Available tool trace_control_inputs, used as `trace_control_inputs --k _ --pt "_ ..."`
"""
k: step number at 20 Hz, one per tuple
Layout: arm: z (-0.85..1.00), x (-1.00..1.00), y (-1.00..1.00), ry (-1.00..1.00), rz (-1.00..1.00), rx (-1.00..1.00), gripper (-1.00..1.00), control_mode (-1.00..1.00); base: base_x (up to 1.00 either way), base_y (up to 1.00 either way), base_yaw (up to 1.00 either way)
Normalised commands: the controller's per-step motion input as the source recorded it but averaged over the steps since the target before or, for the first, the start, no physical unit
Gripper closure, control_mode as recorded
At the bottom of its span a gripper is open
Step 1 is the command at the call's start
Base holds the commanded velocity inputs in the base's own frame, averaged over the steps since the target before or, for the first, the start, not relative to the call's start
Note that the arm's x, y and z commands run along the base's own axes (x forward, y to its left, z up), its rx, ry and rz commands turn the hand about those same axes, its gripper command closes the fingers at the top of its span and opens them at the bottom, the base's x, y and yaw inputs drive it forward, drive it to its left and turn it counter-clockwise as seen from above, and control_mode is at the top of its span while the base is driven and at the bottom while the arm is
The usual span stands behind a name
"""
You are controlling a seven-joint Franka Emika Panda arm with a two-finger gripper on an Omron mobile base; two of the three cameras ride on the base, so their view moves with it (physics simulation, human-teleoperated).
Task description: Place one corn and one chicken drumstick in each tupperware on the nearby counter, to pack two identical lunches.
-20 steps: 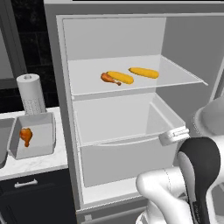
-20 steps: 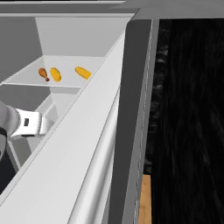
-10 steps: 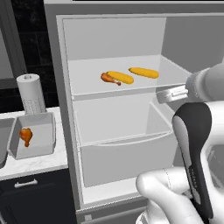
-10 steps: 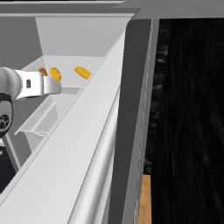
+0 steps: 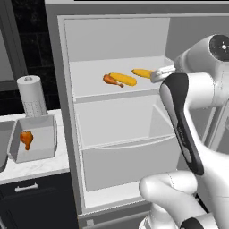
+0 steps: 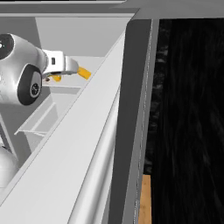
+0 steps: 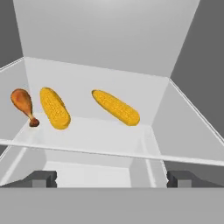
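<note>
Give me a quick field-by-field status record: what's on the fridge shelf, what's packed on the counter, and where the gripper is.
fridge shelf: two corn cobs and one drumstick
left corn cob: lying beside the drumstick
right corn cob: lying apart, toward the shelf's right side
container on counter: holds one drumstick, no corn visible in it
paper towel roll: upright behind the container
gripper: open, empty, in front of the shelf edge, facing the food
packing status: no lunch complete yet

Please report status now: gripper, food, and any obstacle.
Gripper open, empty, facing fridge shelf. Two corn cobs and one drumstick on shelf. Nothing blocking.
</note>
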Motion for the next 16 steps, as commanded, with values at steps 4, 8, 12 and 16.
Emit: trace_control_inputs --k 4,8,12,16 --pt "0.0 1.0 -0.33 0.07 0.09 0.0 -1.0 -1.0 0.0 0.0 0.0" --pt "-0.05 0.9 -0.35 0.05 0.16 0.0 -1.0 -1.0 0.0 0.0 0.0" --pt "-0.31 0.35 -0.05 0.03 0.18 0.0 -1.0 -1.0 0.0 0.0 0.0" --pt "-0.27 0.41 0.0 0.0 0.13 0.0 -1.0 -1.0 0.0 0.0 0.0"
